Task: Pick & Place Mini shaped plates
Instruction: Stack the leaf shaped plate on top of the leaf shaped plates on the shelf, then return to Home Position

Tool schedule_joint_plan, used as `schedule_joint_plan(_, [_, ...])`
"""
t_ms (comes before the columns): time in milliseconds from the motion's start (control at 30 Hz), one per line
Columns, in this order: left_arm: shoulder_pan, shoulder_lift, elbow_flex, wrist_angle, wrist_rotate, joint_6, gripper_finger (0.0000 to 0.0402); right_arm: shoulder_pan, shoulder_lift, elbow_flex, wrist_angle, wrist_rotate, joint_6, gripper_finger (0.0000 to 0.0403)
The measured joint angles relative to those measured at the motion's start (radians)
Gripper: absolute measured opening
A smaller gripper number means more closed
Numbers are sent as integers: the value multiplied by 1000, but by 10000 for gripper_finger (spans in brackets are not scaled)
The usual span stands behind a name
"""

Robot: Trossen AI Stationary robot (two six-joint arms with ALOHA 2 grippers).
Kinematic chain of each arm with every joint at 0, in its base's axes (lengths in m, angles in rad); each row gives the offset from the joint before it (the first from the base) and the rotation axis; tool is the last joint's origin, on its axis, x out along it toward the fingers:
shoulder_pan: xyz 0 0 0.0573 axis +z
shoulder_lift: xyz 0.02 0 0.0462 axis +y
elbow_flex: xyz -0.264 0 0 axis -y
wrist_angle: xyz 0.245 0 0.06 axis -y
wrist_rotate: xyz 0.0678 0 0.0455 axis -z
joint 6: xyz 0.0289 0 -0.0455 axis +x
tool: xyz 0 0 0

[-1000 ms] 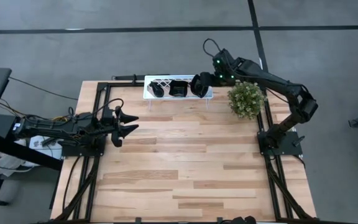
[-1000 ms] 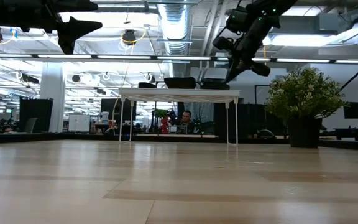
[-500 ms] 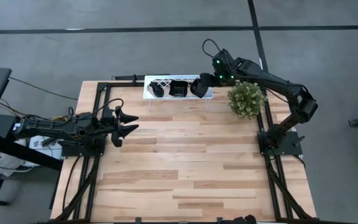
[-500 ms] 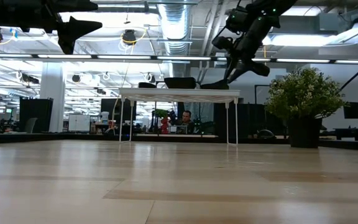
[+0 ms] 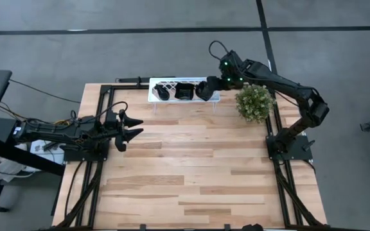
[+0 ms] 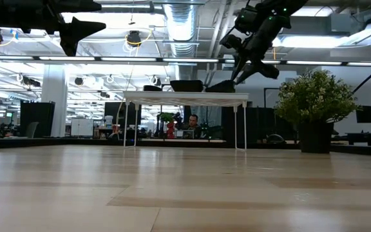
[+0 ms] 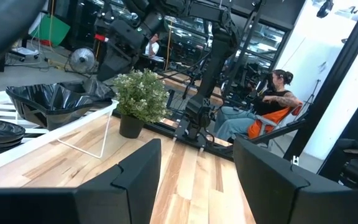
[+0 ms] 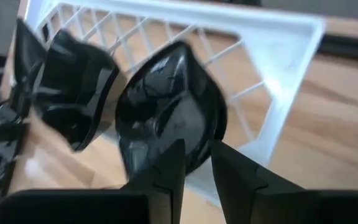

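1. A glossy black teardrop plate (image 8: 166, 118) is seen on the white lattice rack (image 5: 172, 84), at the rack's end nearest the potted plant (image 5: 254, 102); in the right wrist view its long axis is seen running along the line of the right tool's fingers, with the pointed tip turned away from them.
2. The right tool (image 8: 194, 163) is held over that plate with its two fingers set slightly apart; the plate's wide rim is seen between and behind the fingertips, and whether it is pinched or merely touched cannot be told.
3. A square plate stack (image 5: 184, 92) is seen in the middle of the rack, just beside the teardrop plate, and a further dark plate stack (image 5: 162, 92) lies toward the rack's other end.
4. The left tool (image 5: 132, 126) is held above the left side of the table (image 5: 191, 173), well apart from the rack, with its fingers spread and nothing between them.
5. The table is made of pale wooden planks framed by black rails; the rack stands on thin legs at the far edge.
6. Beyond the table, an open workspace with ceiling ducts and strip lights is seen in the low view, and a seated person (image 7: 263, 106) is seen in the left wrist view.
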Motion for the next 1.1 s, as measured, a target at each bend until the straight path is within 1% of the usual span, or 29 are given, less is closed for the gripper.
schedule_joint_plan(133, [0, 0, 0, 1, 0, -2, 204, 2, 0, 0, -19, -58, 0, 74])
schedule_joint_plan(433, [0, 0, 0, 2, 0, -2, 204, 6, -1, 0, -57, -62, -2, 74])
schedule_joint_plan(600, [0, 0, 0, 2, 0, -2, 204, 14, -27, 0, -54, -99, -78, 74])
schedule_joint_plan(733, [0, 0, 0, 2, -1, -2, 204, 34, -97, 0, -54, -96, -202, 74])
schedule_joint_plan(800, [0, 0, 0, 2, -1, -2, 204, 46, -148, 0, -52, -80, -271, 74])
schedule_joint_plan(967, [0, 0, 0, 2, -1, -2, 204, 85, -285, 0, -54, 59, -458, 74])
schedule_joint_plan(1100, [0, 0, 0, 2, -1, -2, 204, 106, -386, 0, -90, 110, -603, 74])
